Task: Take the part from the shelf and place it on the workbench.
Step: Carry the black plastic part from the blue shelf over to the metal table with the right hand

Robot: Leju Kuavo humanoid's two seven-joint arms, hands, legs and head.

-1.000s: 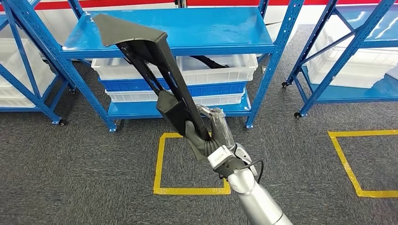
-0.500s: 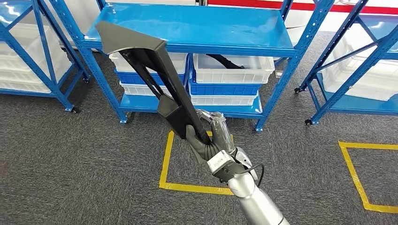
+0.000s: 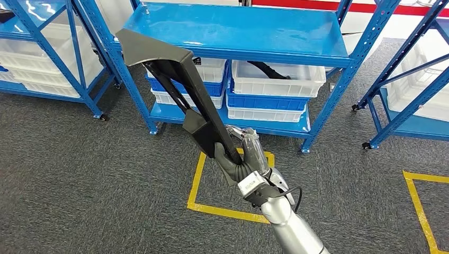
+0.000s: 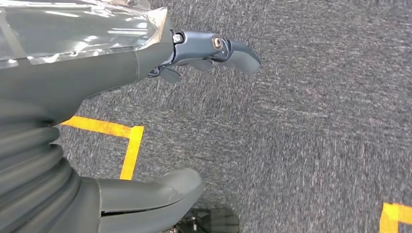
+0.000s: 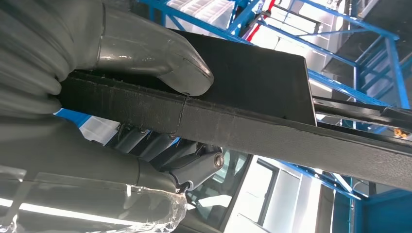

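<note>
Gripped low and carried high: right hand (image 3: 239,159) wrapped around the bottom end of the part (image 3: 182,90), a long black moulded piece with a flared, wedge-shaped head. Thumb pressed flat on one face in the right wrist view, darker fingers (image 5: 160,150) curled round the other side, so a full clamp rather than a pinch. Sensible for something this long, since a loose hold would probably let the heavy head swing.

Part angled up toward eleven o'clock from the hand, head up in front of the front edge of the blue shelf's (image 3: 249,32) top board, clear of the uprights. Off the shelf already, then, and held out in the air over the grey carpet (image 3: 79,180), just above a yellow floor square (image 3: 197,180).

Left hand (image 4: 121,121) hanging by the side, fingers apart, thumb well clear of them, nothing held. Kept out of the way, most likely.

White and blue bins (image 3: 275,90) stacked on the lower shelf at twelve o'clock, something dark lying in one.

No workbench anywhere in these views, so probably a turn and a walk to come before any setting down.
</note>
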